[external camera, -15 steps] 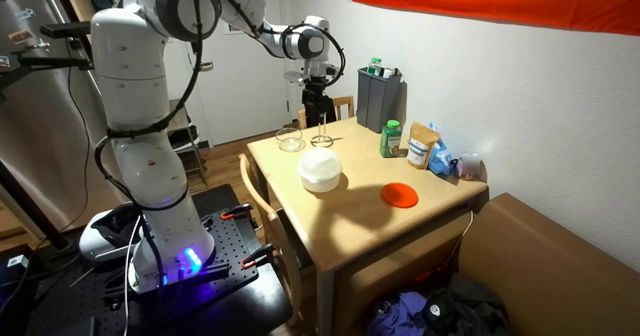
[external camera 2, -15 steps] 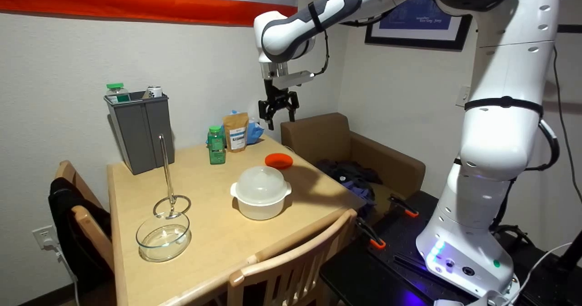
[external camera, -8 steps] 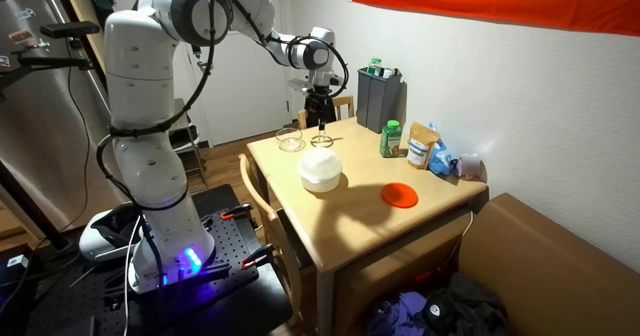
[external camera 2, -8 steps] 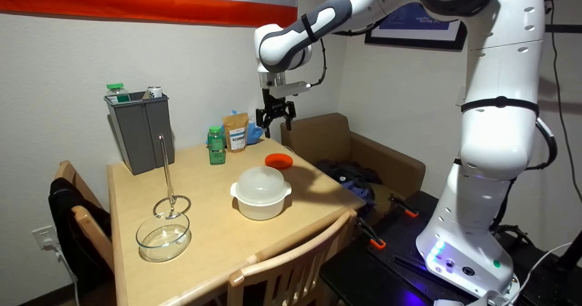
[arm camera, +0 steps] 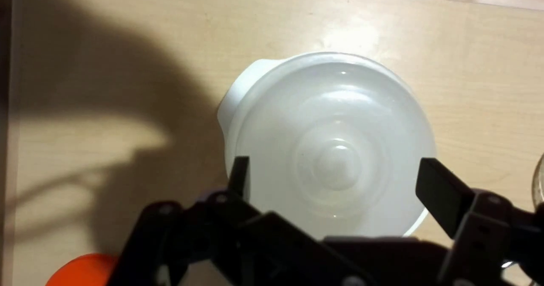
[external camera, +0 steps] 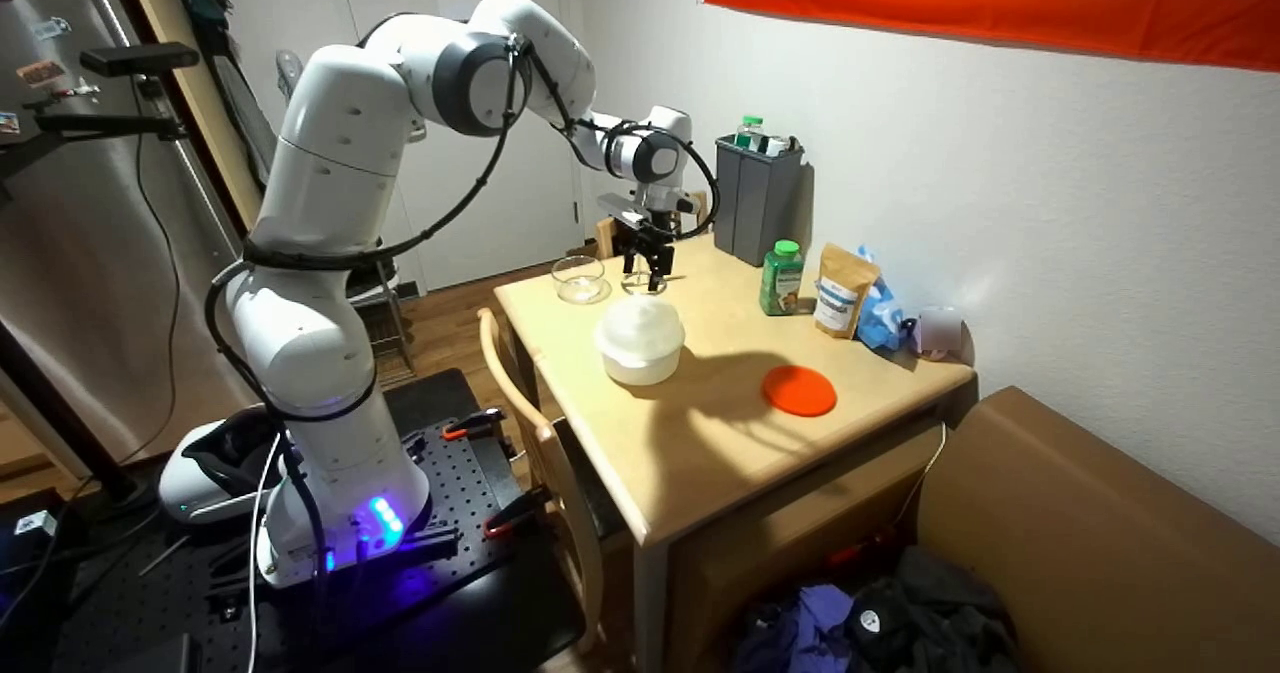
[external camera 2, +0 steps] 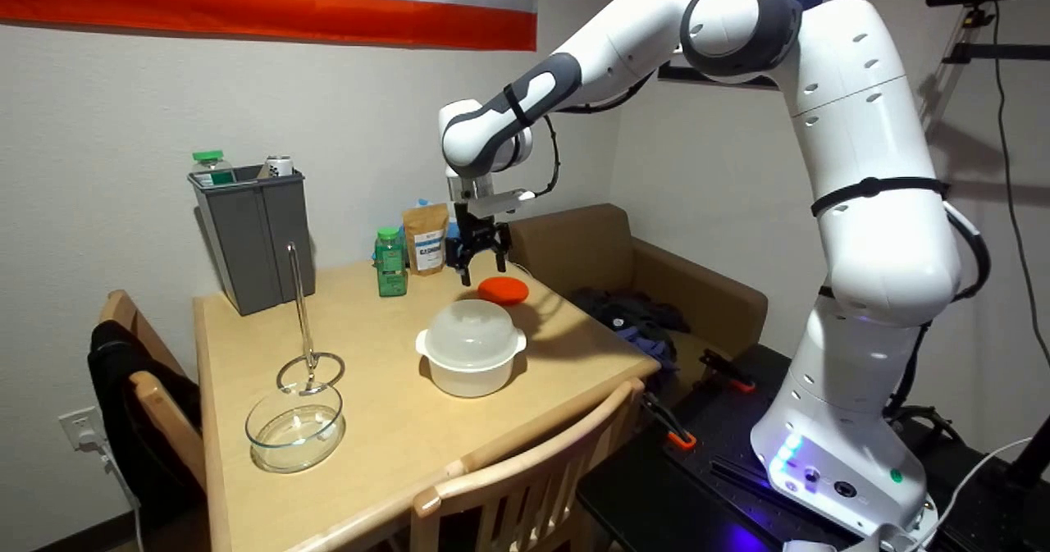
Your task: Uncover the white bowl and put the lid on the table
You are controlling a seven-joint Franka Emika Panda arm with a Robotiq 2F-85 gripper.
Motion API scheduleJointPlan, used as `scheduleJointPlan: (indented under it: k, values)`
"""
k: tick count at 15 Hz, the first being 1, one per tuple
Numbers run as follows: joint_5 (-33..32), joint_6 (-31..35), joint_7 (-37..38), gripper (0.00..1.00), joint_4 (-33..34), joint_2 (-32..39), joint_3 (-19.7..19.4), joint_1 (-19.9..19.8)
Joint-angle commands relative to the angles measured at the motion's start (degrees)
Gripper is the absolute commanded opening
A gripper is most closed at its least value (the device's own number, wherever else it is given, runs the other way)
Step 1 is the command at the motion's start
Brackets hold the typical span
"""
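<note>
The white bowl stands upright on the light-wood table in both exterior views; its handle also shows in the wrist view. The domed, translucent lid sits on it and its knob shows between my fingers in the wrist view. The table lies beneath. My gripper is open and empty, above the lid and apart from it; its two fingers span most of the lid in the wrist view.
An orange-red disc lies beside the bowl. A glass bowl and a metal stand stand at another side. A green bottle, brown pouch and grey bin stand along the wall. A chair stands at the edge.
My gripper has moved down toward the lid, and shifted a little sideways in both exterior views. It stays open. The bowl and lid have not moved.
</note>
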Motion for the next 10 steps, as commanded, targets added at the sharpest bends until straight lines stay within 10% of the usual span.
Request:
scheduleJointPlan:
  k: [1, 10]
  values:
    - [0.84, -1.87, -1.25, 1.00, 6.57, 5.25, -1.79, 1.78]
    - [0.78, -3.00, 0.18, 1.00, 9.44, 8.41, -3.36, 3.42]
